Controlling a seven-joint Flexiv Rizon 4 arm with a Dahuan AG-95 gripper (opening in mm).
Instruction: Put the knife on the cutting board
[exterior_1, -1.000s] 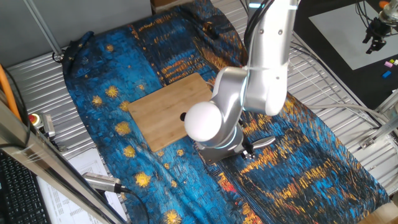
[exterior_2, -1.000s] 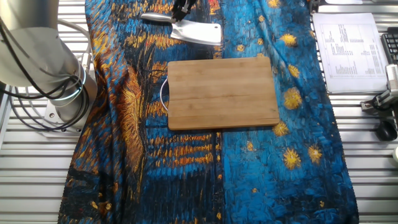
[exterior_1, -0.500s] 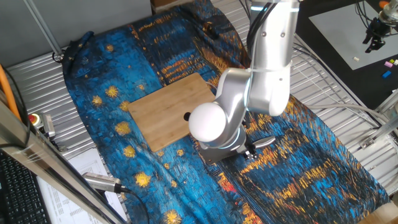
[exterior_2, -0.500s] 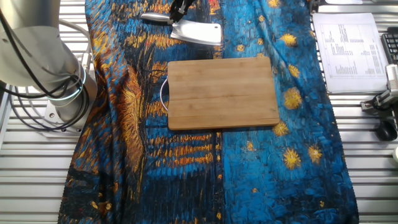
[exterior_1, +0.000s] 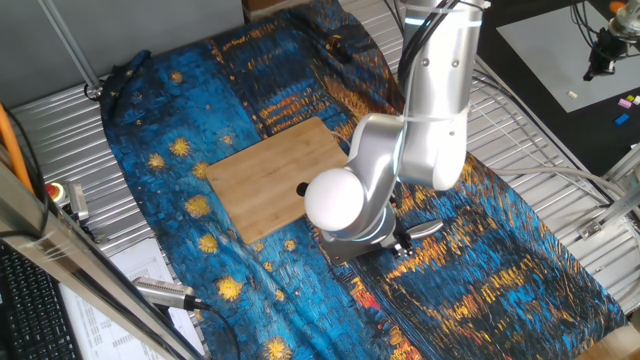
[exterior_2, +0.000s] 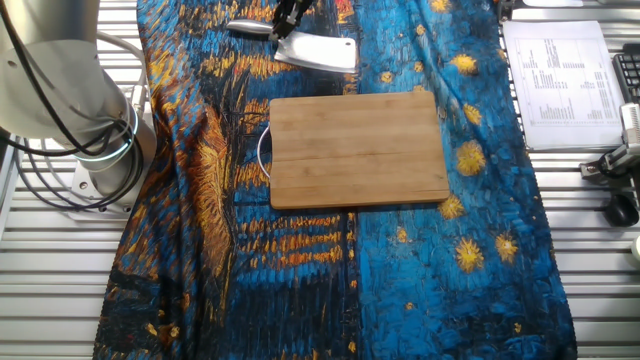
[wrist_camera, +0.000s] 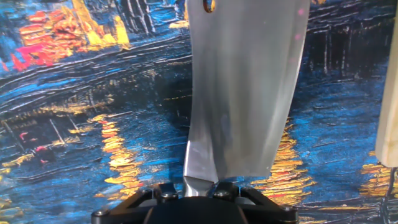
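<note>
Gripping the knife (exterior_2: 318, 52) where blade meets handle, the gripper (exterior_2: 287, 20) works beside the cutting board (exterior_2: 358, 148).
Starry blue cloth (exterior_2: 470, 230) underneath; papers (exterior_2: 560, 85) lie well apart.

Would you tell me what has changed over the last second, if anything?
The arm leaned slightly further right in one fixed view. The gripper stays at the knife, which has tilted only slightly, beside the cutting board, which has not moved.
</note>
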